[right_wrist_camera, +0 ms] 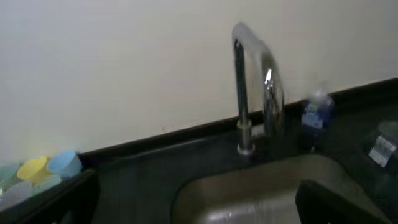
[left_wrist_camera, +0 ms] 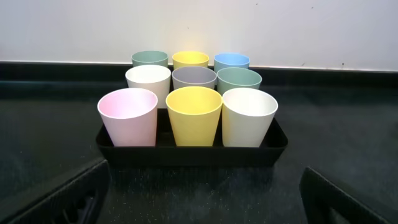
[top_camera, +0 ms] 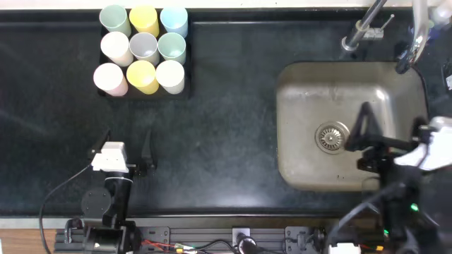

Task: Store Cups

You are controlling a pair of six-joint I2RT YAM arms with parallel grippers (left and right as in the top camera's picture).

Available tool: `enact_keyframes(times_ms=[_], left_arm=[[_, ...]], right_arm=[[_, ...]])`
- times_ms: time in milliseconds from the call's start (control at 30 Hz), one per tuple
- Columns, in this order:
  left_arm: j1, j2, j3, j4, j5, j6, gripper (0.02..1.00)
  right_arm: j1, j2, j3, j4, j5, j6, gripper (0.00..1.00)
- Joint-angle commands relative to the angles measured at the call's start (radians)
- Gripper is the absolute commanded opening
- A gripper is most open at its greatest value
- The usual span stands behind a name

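Several pastel cups stand upright in three rows in a black tray at the back left of the dark counter. The left wrist view faces them: a pink cup, a yellow cup and a cream cup make up the near row in the tray. My left gripper is open and empty above the counter in front of the tray, apart from it. My right gripper is open and empty over the sink.
The steel sink with its drain takes up the right side. A faucet stands behind it, with a small blue bottle beside it. Bare dark counter lies between tray and sink.
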Motion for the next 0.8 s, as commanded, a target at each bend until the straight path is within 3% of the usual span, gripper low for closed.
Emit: enact_keyframes(times_ms=[33, 600, 800], left_arm=[[-0.006, -0.01, -0.002, -0.004, 0.006, 0.016, 1.0], [-0.006, -0.01, -0.002, -0.004, 0.006, 0.016, 1.0], [-0.006, -0.01, -0.002, -0.004, 0.006, 0.016, 1.0]], right_arm=[[-0.007, -0.078, -0.153, 0.091, -0.067, 0.004, 0.998], [-0.004, -0.403, -0.645, 0.368, -0.149, 0.02, 0.998], [0.045, -0.445, -0.779, 0.472, -0.152, 0.023, 0.998]])
